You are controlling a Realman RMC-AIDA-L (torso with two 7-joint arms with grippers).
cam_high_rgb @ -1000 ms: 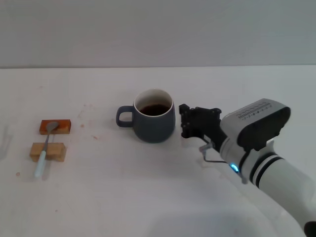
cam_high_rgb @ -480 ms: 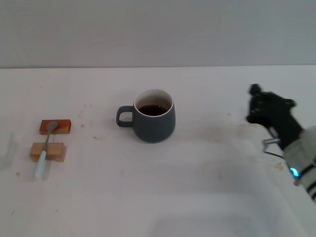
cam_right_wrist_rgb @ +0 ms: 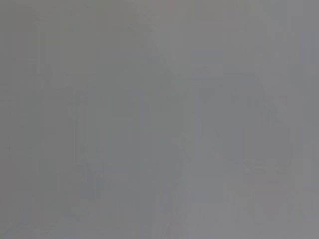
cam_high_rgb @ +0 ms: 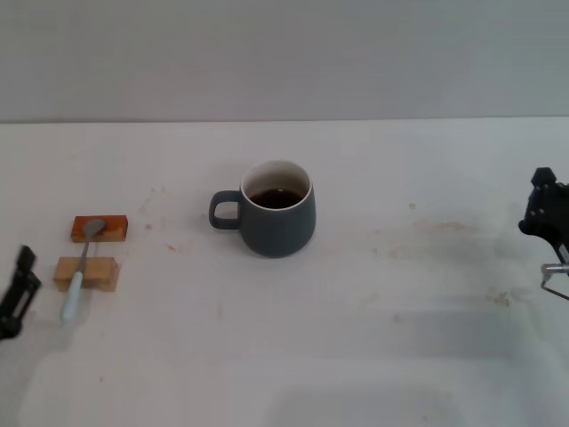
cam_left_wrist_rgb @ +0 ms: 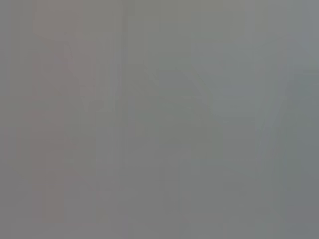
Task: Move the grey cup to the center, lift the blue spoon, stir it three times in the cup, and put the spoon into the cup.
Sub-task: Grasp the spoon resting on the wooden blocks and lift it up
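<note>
only the head view showed anything: the grey cup [cam_high_rgb: 278, 210] sat mid-frame, the blue spoon [cam_high_rgb: 81, 269] lay across two wooden blocks [cam_high_rgb: 86, 273] at left, while the left gripper [cam_high_rgb: 15, 294] and right gripper [cam_high_rgb: 546, 214] sat at the frame edges, their grip unreadable.

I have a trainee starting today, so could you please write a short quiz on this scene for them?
1. True or false: the blue spoon is already standing in the grey cup.
2. What does the spoon lie across? A) two wooden blocks B) a saucer C) the cup's rim
3. Which gripper is nearer the spoon?

Key:
1. False; it lies far out on the robot's left.
2. A.
3. The left gripper, at the table's left edge; the right gripper is at the far right.
</note>
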